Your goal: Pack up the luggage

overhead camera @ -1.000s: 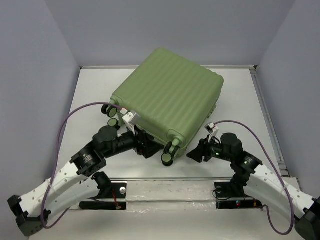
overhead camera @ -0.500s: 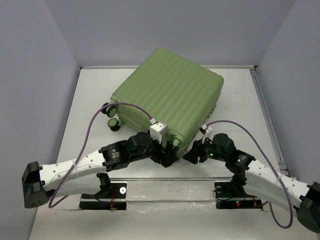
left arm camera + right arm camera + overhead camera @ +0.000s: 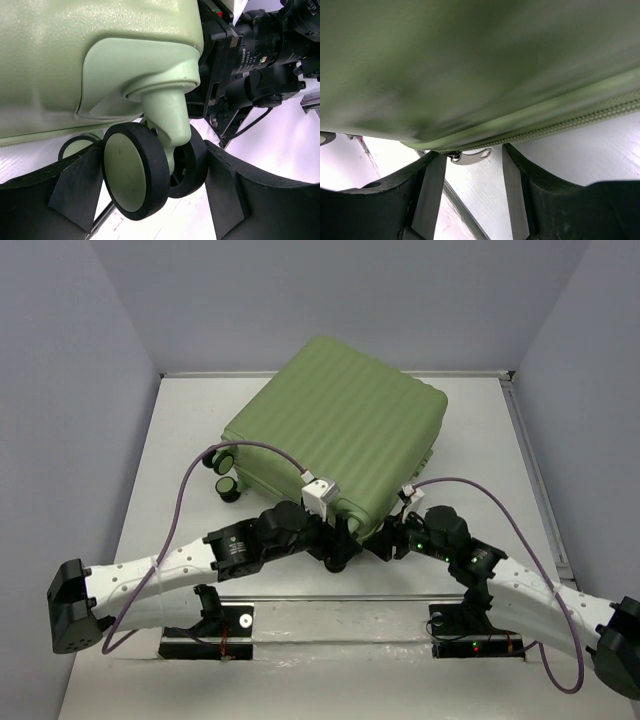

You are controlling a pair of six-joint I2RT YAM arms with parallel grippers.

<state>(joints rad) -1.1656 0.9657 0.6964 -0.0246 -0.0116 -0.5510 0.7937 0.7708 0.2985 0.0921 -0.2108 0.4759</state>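
Observation:
The luggage [image 3: 335,445], a pale green ribbed hard-shell suitcase, lies shut and flat on the table. My left gripper [image 3: 341,546] is at its near corner. In the left wrist view the gripper [image 3: 155,200] is open, with the black twin wheel [image 3: 135,172] between the fingers [image 3: 75,187], which stand close to both its sides. My right gripper [image 3: 386,546] is just right of that corner, at the shell's edge. In the right wrist view it [image 3: 472,192] is open, and the metal zipper pull [image 3: 470,156] hangs between its fingertips under the zipper line [image 3: 560,126].
Two more black wheels [image 3: 224,472] stick out at the suitcase's left corner. Grey walls enclose the white table [image 3: 185,430] on three sides. The right arm [image 3: 260,55] shows just behind the wheel in the left wrist view. A metal rail [image 3: 330,605] runs along the near edge.
My left arm moved a little right to the near-corner wheel and brought its fingers around it. My right gripper moved left and forward to the suitcase's edge.

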